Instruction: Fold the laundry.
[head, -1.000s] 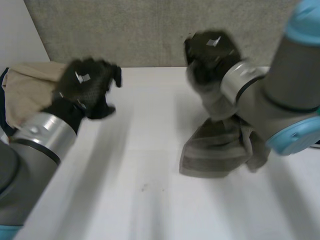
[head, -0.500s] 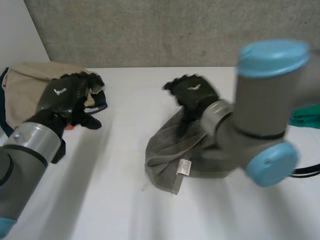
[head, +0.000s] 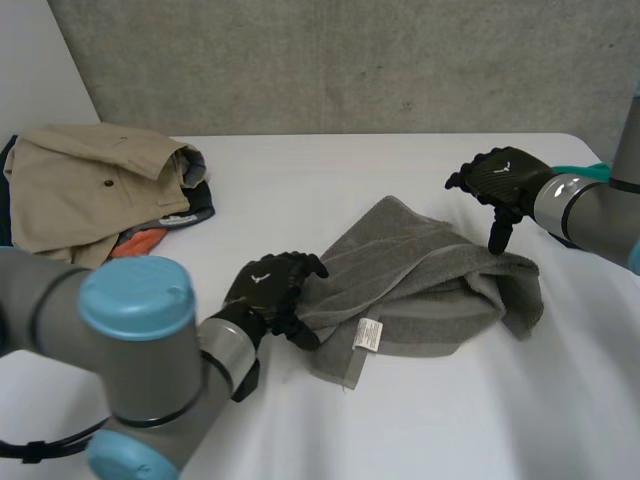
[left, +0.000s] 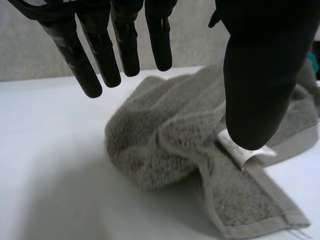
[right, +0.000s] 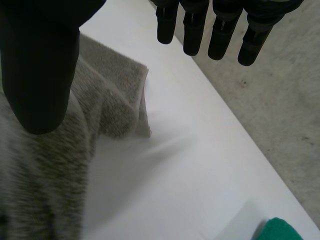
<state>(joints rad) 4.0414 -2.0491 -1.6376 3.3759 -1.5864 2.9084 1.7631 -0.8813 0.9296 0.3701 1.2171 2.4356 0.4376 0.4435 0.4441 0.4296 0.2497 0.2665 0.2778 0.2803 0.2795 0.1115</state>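
Nearest the front edge of the white table (head: 330, 440), the left hand (head: 272, 292) has swung over from the clothes pile at the far-left corner. It now sits at the near-left edge of the rumpled grey terry towel (head: 420, 262), fingers (left: 125, 45) straight and spread with the thumb held wide, gripping nothing. The towel itself has come down: a second ago it hung bunched from the right hand, and now it lies across the middle of the table, loosely doubled, its white care label (head: 367, 333) face up by the near hem. Beyond it the right hand (head: 502, 180) has let go and hovers over the towel's far-right end, fingers straight and apart from the thumb. So the piece is delivered but not yet spread — I judge that flattening it comes before any fold.

At the far-left corner the beige jacket (head: 80, 185) lies on darker and orange garments (head: 185, 212), and a green cloth (head: 575, 172) peeks out behind the right forearm at the far-right edge.

Hard to read: whether the left fingertips actually touch the towel, how many layers lie in its right-hand bulge, and what the green cloth is — most of it is covered.
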